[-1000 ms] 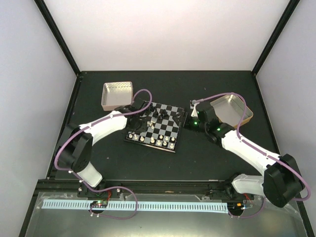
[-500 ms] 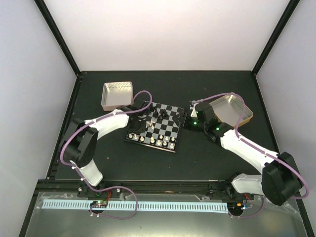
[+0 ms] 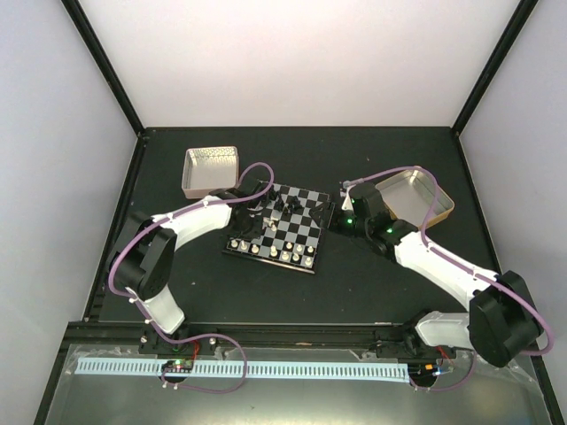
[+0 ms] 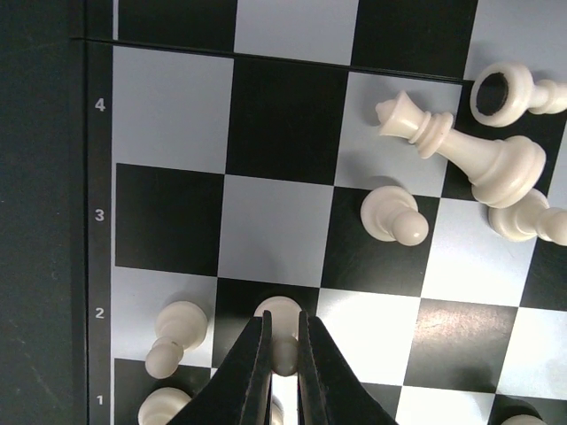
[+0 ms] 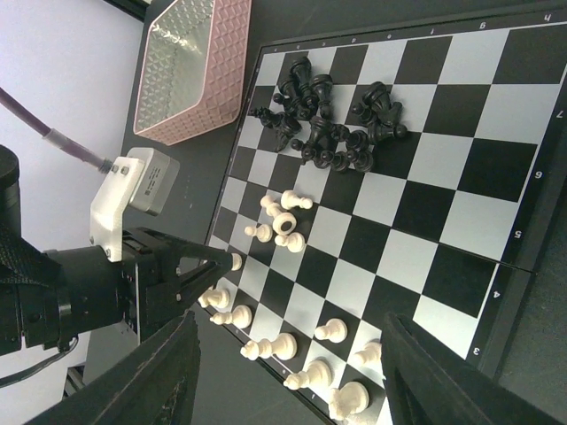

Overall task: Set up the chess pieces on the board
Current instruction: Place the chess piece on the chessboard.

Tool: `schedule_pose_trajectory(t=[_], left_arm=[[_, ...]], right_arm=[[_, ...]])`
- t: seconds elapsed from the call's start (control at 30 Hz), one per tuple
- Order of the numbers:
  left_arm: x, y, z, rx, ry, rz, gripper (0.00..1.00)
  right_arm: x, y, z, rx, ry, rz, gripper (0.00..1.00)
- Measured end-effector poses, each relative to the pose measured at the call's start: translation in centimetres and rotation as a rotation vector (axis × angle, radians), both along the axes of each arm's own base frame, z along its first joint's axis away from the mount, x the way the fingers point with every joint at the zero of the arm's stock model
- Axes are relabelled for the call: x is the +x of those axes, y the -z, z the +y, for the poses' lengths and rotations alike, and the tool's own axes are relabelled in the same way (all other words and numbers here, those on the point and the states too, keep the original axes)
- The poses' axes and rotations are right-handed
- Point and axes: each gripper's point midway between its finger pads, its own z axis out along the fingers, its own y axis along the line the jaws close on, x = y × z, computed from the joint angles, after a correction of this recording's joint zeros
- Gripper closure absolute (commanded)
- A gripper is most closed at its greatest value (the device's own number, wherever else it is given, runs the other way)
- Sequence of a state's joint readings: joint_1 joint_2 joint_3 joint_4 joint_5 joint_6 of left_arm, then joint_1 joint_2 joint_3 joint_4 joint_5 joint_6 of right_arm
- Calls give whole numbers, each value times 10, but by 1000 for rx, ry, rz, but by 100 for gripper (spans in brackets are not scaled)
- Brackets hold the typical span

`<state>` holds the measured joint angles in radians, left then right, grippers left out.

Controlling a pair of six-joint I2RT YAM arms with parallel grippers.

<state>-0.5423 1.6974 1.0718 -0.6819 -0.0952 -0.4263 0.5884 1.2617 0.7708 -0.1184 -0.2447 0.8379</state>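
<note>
Far left on the dark table (image 3: 372,292), the pink tin (image 3: 210,170) sits just off the board's far-left corner, and all I can make out inside is its diamond-patterned bottom. Next over, the left gripper (image 4: 284,328) hangs over the board's left side with its jaws pinched nearly together on a white pawn (image 4: 281,307). The pawn is above a black square on the rank marked 2, one in from the edge, and I can't tell if its base is touching down. The board (image 3: 301,232) itself lies flat mid-table between the two arms, turned a bit askew. On it the black pieces (image 5: 328,124) are heaped in a jumble toward the far side, nearest the pink tin, a few tipped over on each other. The white pieces (image 3: 270,251) mostly line the near edge, though not in a neat row. A small knot of them sits further in, where the left wrist view shows a white queen (image 4: 461,146) lying on its side, another piece (image 4: 509,88) toppled with its hollow base facing the camera, and a lone pawn (image 4: 394,215) just beside them. The right gripper (image 5: 291,319) hovers off the board's right edge, fingers spread wide with nothing between them. Far right, the gold tin (image 3: 423,190) is just behind that arm's wrist. The part I can see is bare shiny metal, and the arm covers the rest.
</note>
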Motion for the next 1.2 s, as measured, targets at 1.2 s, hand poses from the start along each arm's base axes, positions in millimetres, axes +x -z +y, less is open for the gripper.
schedule_pose_trajectory(t=[1.2], left_arm=[[-1,-6,-1,1,9,13,81]], right_arm=[[-1,7,2,-5,-14,21,44]])
